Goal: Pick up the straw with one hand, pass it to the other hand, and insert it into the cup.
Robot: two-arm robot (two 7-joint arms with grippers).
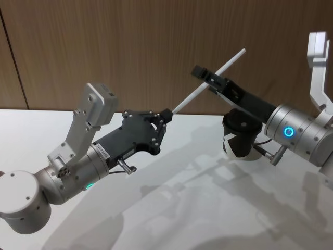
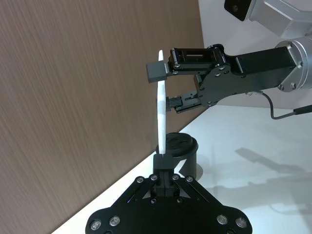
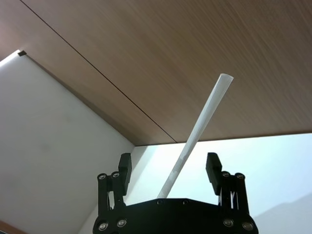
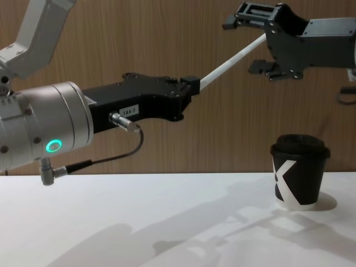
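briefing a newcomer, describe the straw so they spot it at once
Above the white table, a long thin white straw slants before the brown wood wall. The black left gripper pinches its lower end; the open black right gripper straddles it higher up. It alone is white among black fingers.

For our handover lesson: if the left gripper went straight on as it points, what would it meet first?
Likely the right gripper, open around the straw the left gripper holds; depth unclear.

Label [image 4: 128, 111] "184-7" on left tool [image 4: 193, 84]
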